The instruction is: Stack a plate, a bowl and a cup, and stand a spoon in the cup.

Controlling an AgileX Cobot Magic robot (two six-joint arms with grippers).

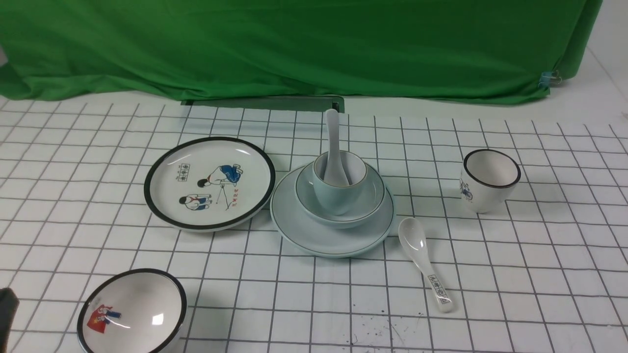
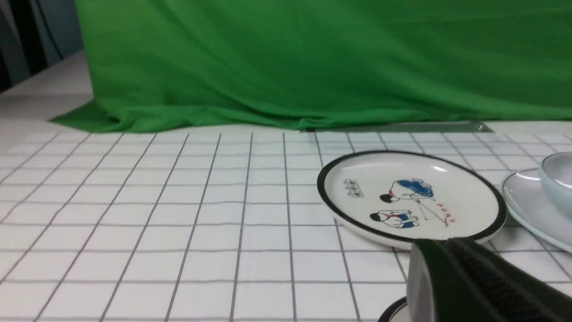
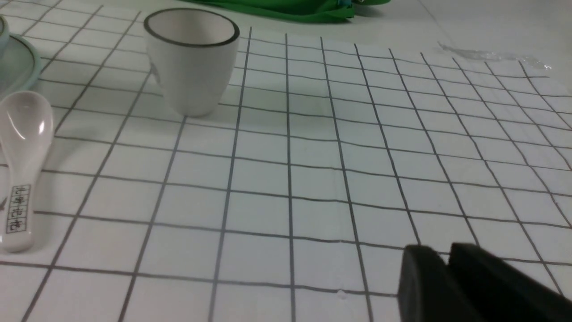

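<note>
Nearest the front camera sat a black-rimmed white bowl [image 1: 131,314] bearing a small red-and-blue figure, low at the robot's left, with a dark sliver of the left gripper [image 1: 7,306] at that edge of the frame. Beneath everything lay a white gridded cloth [image 1: 539,274] ruled in thin dark squares, and a green drape [image 1: 304,49] hung in folds at the back. A glossy white plate with cartoon figures [image 1: 210,183], black-rimmed and round, carried small print too fine to read. Touching its right edge stood the stack: the plate [image 1: 304,235], pale blue-green with a thin dark rim line, held the bowl [image 1: 306,193], the bowl held the cup [image 1: 336,196], and the spoon [image 1: 335,152], plain white, stood tilted in the cup with its handle up. That stack sat mid-table, well apart from both grippers. To the right stood a white black-rimmed cup [image 1: 490,180] with a blue drawing, and between it and the stack lay a white printed spoon [image 1: 423,260], its handle characters unreadable. The right gripper [image 3: 447,268] showed only in its wrist view, its black fingers [image 3: 420,286] slightly apart over bare cloth; whether the left gripper's jaws stood apart or together could not be told.
</note>
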